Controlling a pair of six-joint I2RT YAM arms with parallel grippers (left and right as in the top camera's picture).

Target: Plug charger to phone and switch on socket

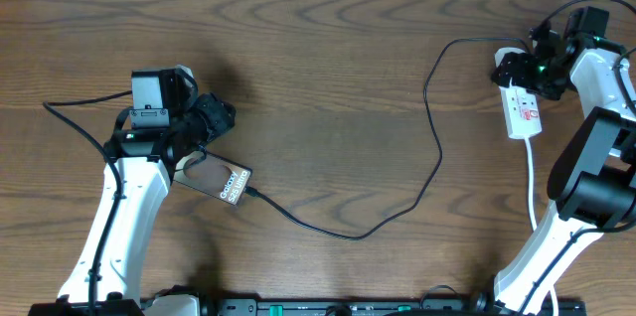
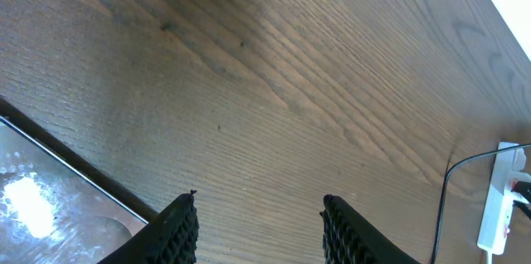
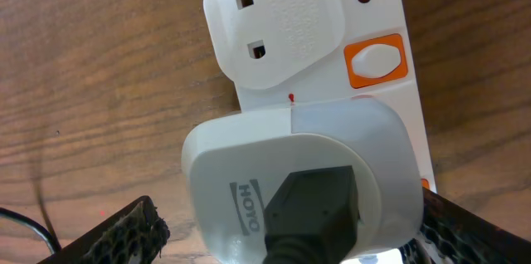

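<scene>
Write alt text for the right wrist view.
Close-up of a white HOYO plug with a charger cable, seated in the white socket strip on a wooden table. An orange-framed switch sits beside an empty white socket. The right tool stands open astride the HOYO plug.

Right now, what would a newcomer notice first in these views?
The white HOYO adapter fills the right wrist view, plugged into the power strip beside an orange-framed switch, with the right gripper open around it. Overhead, a black cable loops across the table from the strip to the Galaxy phone under the left arm.
</scene>
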